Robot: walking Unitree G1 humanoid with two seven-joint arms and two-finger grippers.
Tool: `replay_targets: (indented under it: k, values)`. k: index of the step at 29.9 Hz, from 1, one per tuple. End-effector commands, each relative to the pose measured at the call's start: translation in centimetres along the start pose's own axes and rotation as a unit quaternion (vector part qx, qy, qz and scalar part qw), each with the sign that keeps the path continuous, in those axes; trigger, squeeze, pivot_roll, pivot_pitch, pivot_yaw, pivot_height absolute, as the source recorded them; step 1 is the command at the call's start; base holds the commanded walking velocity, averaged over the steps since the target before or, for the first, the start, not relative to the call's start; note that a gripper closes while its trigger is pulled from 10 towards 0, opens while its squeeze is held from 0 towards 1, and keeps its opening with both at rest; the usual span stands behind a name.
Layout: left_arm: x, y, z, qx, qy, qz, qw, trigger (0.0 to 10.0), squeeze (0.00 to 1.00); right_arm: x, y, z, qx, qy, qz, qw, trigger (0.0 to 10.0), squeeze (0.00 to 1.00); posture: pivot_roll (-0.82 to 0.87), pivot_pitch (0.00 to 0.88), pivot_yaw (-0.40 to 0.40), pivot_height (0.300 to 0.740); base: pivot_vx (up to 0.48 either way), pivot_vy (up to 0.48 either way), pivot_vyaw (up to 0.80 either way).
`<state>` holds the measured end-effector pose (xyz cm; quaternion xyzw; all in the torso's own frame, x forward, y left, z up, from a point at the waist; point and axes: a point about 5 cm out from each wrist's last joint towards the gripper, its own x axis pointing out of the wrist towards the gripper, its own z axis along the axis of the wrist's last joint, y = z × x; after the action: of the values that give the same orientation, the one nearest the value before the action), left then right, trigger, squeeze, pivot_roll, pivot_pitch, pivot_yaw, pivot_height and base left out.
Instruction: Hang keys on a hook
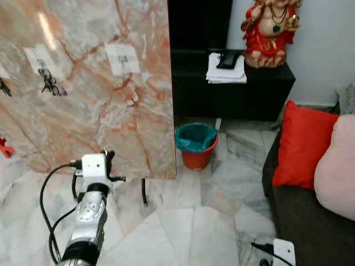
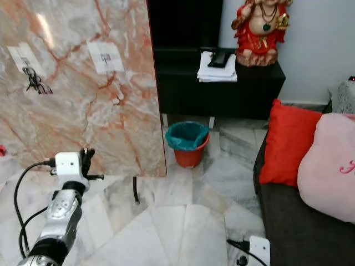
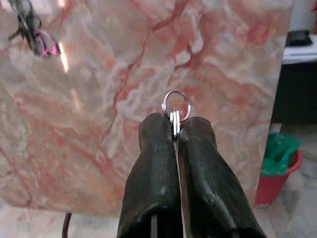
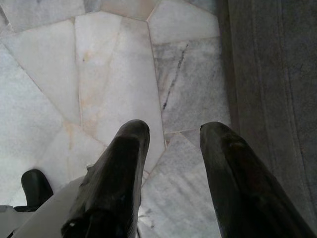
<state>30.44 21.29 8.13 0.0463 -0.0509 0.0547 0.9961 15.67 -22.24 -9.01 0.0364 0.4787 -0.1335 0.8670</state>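
A large pink marble board (image 1: 94, 100) stands upright in front of me. On it a white patch carries an empty hook (image 1: 123, 58). Further left another patch holds a dark bunch of keys (image 1: 50, 82), which the left wrist view shows as hanging keys (image 3: 32, 29). My left gripper (image 3: 174, 124) is raised low before the board, apart from it, shut on a silver key ring (image 3: 177, 106) that sticks out past its fingertips. Down at my right side, my right gripper (image 4: 171, 131) is open over the marble floor, holding nothing.
A red bucket (image 1: 196, 145) with a teal liner stands right of the board's edge. Behind it is a black cabinet (image 1: 233, 88) with papers and a red statue (image 1: 270, 30). A dark sofa with a red cushion (image 1: 299, 144) and a pink one lines the right side.
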Motion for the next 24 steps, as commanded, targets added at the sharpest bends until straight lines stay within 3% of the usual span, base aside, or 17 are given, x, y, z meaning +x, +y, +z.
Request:
replay_targets:
  k: [1, 12, 18, 21, 24]
  values:
    - [-0.5, 0.2, 2.0, -0.012, -0.048, -0.007, 0.999, 10.0, 0.0, 0.0, 0.1, 0.1, 0.0, -0.005, 0.002, 1.0, 10.0, 0.0, -0.15, 0.0, 0.02, 0.74, 0.0, 0.0, 0.0]
    - [-1.4, 0.4, 3.8, -0.04, -0.066, -0.005, 0.997, 10.0, 0.0, 0.0, 0.0, 0.3, -0.008, -0.006, 0.004, 1.0, 10.0, 0.0, -0.15, 0.0, 0.018, 0.74, 0.0, 0.0, 0.0]
    - [-0.9, 0.2, 4.4, -0.068, -0.068, -0.003, 0.995, 10.0, 0.0, 0.0, 0.0, 0.2, -0.021, -0.001, 0.011, 1.0, 10.0, 0.0, -0.15, 0.0, 0.016, 0.74, 0.0, 0.0, 0.0]
    - [-0.7, 0.2, 4.9, -0.072, -0.066, -0.007, 0.995, 10.0, 0.0, 0.0, 0.3, 0.0, -0.04, 0.008, 0.02, 0.999, 10.0, 0.0, -0.15, 0.0, 0.016, 0.74, 0.0, 0.0, 0.8]
    - [-0.5, 0.3, 5.3, -0.077, -0.063, -0.007, 0.995, 10.0, 0.0, 0.0, 0.3, -0.1, -0.029, 0.007, 0.019, 0.999, 10.0, 0.0, -0.15, 0.0, 0.016, 0.74, 0.08, 0.0, 0.69]
